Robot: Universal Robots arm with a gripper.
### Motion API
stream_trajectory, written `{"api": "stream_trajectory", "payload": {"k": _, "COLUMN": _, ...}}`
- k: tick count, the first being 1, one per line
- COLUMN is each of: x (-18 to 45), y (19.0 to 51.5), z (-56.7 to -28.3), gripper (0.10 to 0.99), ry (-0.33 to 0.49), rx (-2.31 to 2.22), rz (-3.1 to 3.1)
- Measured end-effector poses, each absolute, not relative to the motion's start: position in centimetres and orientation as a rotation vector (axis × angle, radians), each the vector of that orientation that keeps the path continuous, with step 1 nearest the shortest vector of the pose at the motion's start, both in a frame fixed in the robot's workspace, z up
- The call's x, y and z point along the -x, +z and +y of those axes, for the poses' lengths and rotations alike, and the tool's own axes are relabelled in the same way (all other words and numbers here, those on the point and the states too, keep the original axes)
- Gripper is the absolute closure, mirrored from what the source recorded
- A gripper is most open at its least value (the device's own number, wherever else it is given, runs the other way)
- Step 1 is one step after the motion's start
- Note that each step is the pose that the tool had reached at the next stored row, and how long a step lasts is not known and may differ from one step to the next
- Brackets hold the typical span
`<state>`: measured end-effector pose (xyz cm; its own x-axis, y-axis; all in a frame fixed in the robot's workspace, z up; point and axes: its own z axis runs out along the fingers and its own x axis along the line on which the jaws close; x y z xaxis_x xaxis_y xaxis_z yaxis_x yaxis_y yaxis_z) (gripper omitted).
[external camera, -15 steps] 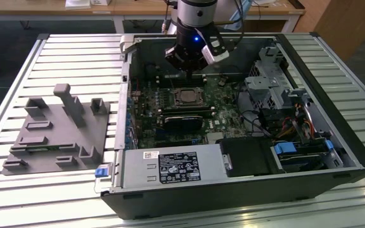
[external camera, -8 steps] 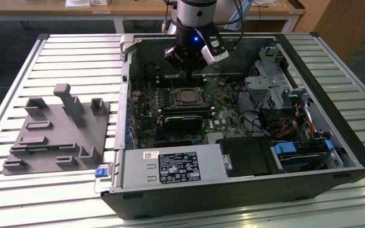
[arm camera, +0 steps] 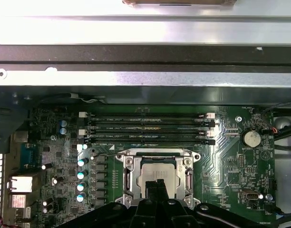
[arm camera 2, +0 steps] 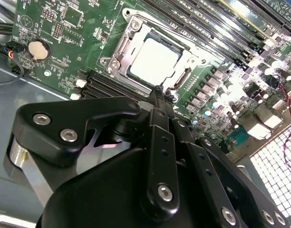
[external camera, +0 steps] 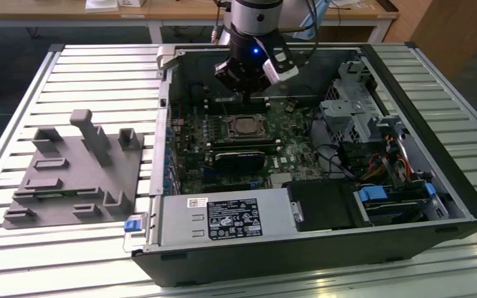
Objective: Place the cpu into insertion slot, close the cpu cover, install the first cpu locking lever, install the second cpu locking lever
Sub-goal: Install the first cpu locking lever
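Gripper fingers pressed together, nothing held; tips at the edge of the cpu, contact unclear. Cpu lies in the insertion slot, cpu cover down around it. Memory slots just beside. All inside the open computer case.

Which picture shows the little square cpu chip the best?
The second wrist view: the cpu is close up and almost whole inside its silvery cpu cover. In the first wrist view the gripper hides one edge of the cpu. In the exterior view the cpu is just a small square.
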<state>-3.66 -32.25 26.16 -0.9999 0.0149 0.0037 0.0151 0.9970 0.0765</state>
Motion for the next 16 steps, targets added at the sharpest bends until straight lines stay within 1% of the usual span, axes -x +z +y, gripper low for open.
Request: {"api": "stream_trajectory", "payload": {"k": 16, "x": 3.86, "y": 26.16, "z": -32.25, "gripper": 0.980, "ry": -0.120, "rx": 0.024, "rz": -3.136}}
